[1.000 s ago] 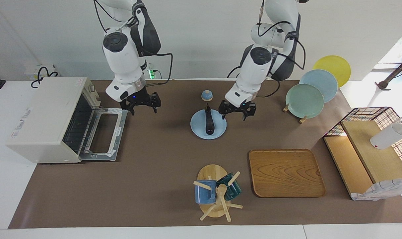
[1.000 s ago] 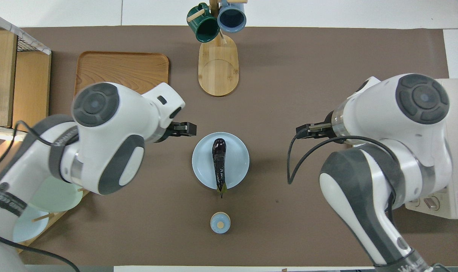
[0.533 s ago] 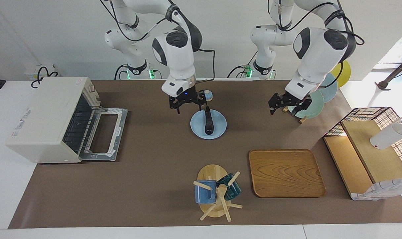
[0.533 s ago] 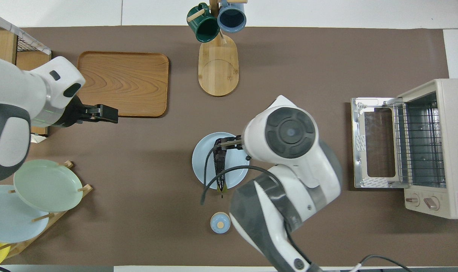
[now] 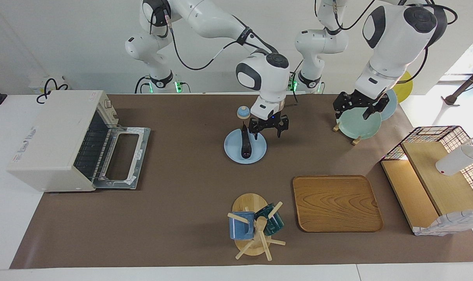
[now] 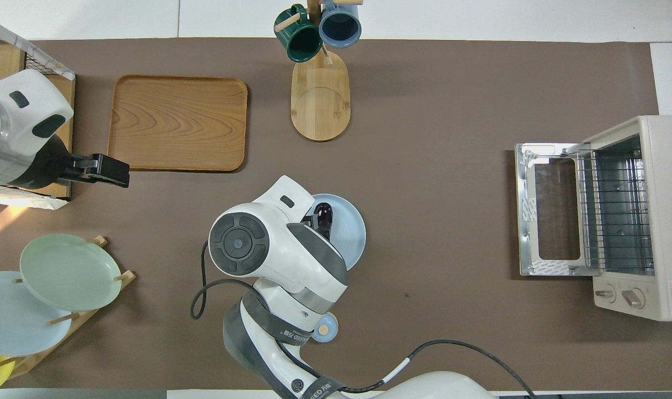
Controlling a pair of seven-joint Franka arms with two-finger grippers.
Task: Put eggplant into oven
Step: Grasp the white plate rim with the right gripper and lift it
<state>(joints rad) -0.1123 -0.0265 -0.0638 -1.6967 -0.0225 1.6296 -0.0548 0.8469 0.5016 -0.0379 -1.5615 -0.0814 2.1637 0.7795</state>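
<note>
The oven (image 6: 641, 221) carries a red warning triangle sticker at its corner beside the knobs in the overhead view; its wording is too small to read. A label on the oven's top in the facing view is likewise unreadable.

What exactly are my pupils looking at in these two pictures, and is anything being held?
These are two white robot arms at a brown table. One picture faces them from across the table; the other looks down from above their own end. A slim dark purple eggplant lies on a round pale blue plate. A boxy off-white toaster oven stands with its door open at the right arm's end of the table. The right arm's tool hangs over the plate's edge beside the eggplant, open and holding nothing. The left arm's tool, also open and holding nothing, waits over the table near a rack of upright plates. A flat wooden tray and a wooden mug stand also sit there.
</note>
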